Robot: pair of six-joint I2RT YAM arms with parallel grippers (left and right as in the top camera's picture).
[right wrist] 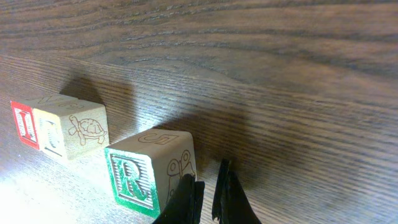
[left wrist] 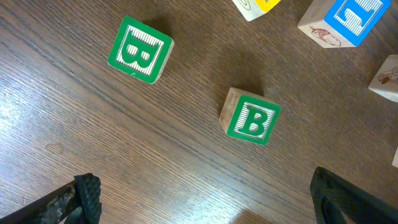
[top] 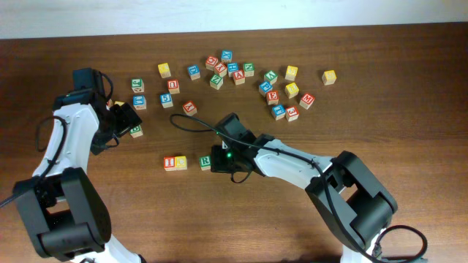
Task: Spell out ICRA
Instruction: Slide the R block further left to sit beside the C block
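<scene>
Toward the table's front, a red I cube (top: 170, 162) and a C cube (top: 180, 162) stand touching in a row. A green R cube (top: 205, 161) sits a small gap to their right. In the right wrist view the R cube (right wrist: 149, 174) is close at left, with the C cube (right wrist: 68, 132), showing a turtle drawing, and the I cube (right wrist: 25, 124) beyond. My right gripper (right wrist: 208, 193) (top: 219, 162) is shut on nothing, low against the R cube's right side. My left gripper (left wrist: 205, 211) (top: 128, 120) hangs wide open over bare wood, near two green B cubes (left wrist: 140, 50) (left wrist: 250, 117).
Several letter cubes lie scattered across the back of the table (top: 234, 69) (top: 285, 95), their letters too small to read. A yellow cube (top: 329, 77) sits apart at the right. A black cable (top: 190, 120) loops behind the right wrist. A blue cube (left wrist: 348, 18) lies past the B cubes.
</scene>
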